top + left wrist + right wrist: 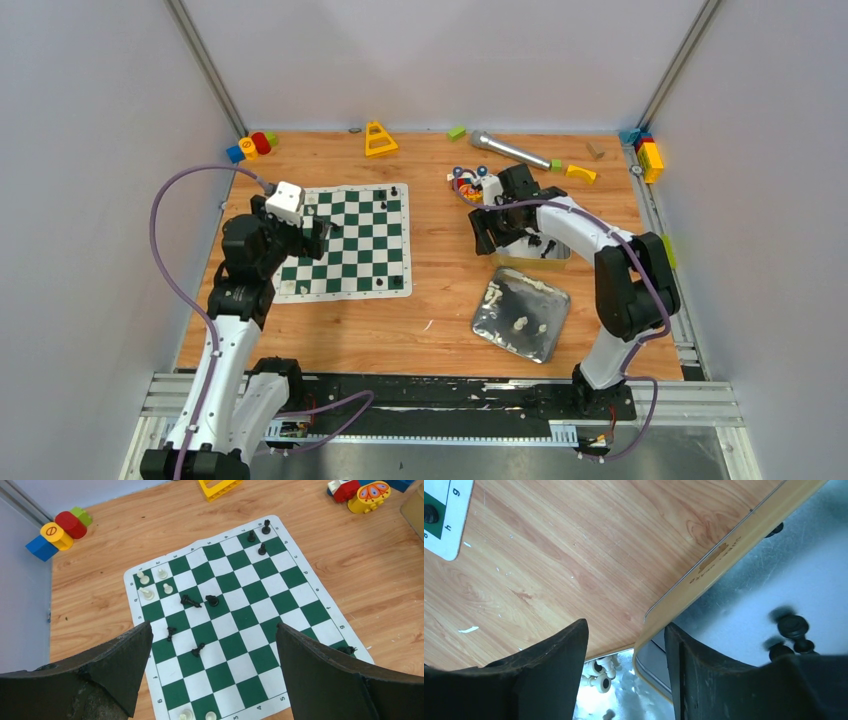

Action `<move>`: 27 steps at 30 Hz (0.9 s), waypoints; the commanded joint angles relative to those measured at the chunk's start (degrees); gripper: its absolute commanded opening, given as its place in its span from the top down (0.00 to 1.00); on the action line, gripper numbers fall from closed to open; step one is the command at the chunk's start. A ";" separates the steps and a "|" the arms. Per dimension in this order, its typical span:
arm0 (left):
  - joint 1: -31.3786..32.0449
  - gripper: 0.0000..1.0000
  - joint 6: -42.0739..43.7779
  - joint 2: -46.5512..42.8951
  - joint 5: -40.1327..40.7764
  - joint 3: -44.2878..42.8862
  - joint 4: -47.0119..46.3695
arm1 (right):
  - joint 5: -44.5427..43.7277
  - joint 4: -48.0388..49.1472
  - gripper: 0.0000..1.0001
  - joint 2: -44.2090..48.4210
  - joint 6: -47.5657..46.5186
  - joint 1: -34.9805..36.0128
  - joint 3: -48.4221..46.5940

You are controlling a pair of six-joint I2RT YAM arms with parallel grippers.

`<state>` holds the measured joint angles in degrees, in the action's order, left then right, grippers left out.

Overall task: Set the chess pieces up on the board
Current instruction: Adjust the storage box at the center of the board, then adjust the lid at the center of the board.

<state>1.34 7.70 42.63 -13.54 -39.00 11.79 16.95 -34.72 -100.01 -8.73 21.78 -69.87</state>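
Wooden table (420,340) carries the board (240,630) near its left edge and a tin (724,550) toward the right edge. Over the board hangs the left gripper (212,625), jaws spread wide, empty. At the tin's rim the right gripper (626,625) straddles it, jaws apart, pinching nothing. A few black pieces (212,600) and white pieces (147,594) sit scattered on the board.

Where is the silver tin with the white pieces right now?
Top view: the silver tin lies on the table right of the chess board, just nearer the arm bases than the right end effector.
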 commanded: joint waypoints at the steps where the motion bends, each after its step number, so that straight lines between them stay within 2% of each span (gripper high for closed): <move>1: -0.38 0.00 1.89 1.53 -2.12 -2.08 0.06 | -1.87 -0.47 0.41 3.77 -1.88 -0.13 -1.75; 6: 0.27 0.00 7.10 6.75 -5.32 -5.17 4.33 | -5.23 -1.27 0.39 12.03 -6.66 -0.09 1.96; 10: 1.90 0.00 9.86 10.11 -5.33 -6.73 7.44 | -1.48 -3.20 0.40 18.82 -11.81 0.05 7.47; 14: 3.03 0.00 9.56 10.71 -5.62 -5.49 5.96 | 1.75 -3.25 0.42 22.54 -14.38 2.57 12.48; 19: 3.24 0.00 7.24 9.20 -5.25 -3.97 3.46 | 1.34 -1.20 0.43 21.10 -15.59 9.90 14.43; 27: 3.28 0.00 8.54 7.27 -3.00 -3.71 4.46 | -1.55 3.43 0.49 12.45 -17.06 19.53 15.47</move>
<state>4.38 15.35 51.68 -17.43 -42.68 17.32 16.56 -35.42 -84.68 -23.88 38.20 -55.11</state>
